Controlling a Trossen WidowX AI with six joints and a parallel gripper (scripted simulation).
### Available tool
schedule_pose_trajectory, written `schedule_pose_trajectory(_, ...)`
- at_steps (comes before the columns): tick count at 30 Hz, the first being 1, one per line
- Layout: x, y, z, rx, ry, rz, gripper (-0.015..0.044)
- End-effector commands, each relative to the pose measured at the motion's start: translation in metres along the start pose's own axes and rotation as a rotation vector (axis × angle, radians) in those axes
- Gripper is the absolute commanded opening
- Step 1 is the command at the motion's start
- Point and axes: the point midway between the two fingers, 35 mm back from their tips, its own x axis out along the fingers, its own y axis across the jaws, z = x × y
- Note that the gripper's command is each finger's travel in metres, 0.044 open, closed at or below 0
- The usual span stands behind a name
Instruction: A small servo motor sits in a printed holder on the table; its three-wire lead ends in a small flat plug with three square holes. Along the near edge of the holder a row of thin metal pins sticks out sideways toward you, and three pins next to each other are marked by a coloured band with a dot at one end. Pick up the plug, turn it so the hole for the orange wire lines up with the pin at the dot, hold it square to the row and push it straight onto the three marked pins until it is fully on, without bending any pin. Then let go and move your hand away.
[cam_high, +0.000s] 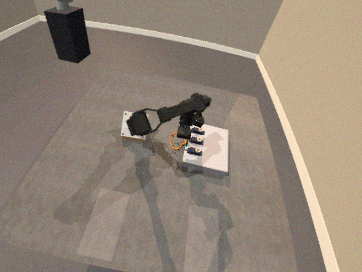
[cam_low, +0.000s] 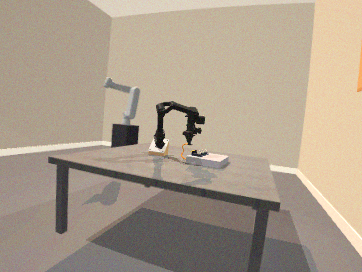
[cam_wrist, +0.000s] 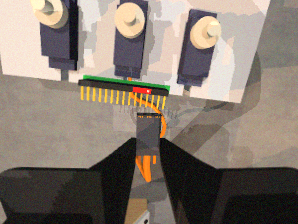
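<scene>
My gripper (cam_wrist: 147, 143) (cam_low: 189, 143) is shut on the dark flat plug (cam_wrist: 148, 131). The plug's holed end faces the pin row in the wrist view, with a gap between them. The orange lead (cam_wrist: 164, 125) (cam_high: 173, 141) (cam_low: 183, 151) loops from the plug's back to the middle servo (cam_wrist: 129, 47). The pins (cam_wrist: 105, 94) stick out of a black and green strip at the holder's edge. A red band (cam_wrist: 141, 90) with a white dot near its right end marks some pins, slightly left of the plug's line. The plug looks nearly square to the row. Its hole colours cannot be told.
The white holder (cam_high: 215, 163) (cam_low: 216, 162) (cam_wrist: 225, 90) carries two more servos, left (cam_wrist: 59, 37) and right (cam_wrist: 198, 50) of the middle one. The arm's base plate (cam_high: 126, 120) stands on the table (cam_low: 120, 166). A pale arm (cam_low: 134, 102) stands on a black pedestal beyond the table.
</scene>
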Motion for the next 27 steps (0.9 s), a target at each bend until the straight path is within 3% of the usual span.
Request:
schedule_pose_trajectory(1, 0.004, 0.006, -0.017, 0.03, 0.005, -0.004, 0.0)
schedule_pose_trajectory(8, 0.01, 0.014, -0.046, 0.083, 0.005, -0.017, 0.0)
schedule_pose_trajectory(20, 0.049, 0.013, -0.046, 0.085, 0.004, -0.019, 0.0)
schedule_pose_trajectory(27, 0.049, 0.013, -0.04, 0.085, 0.004, -0.018, 0.0)
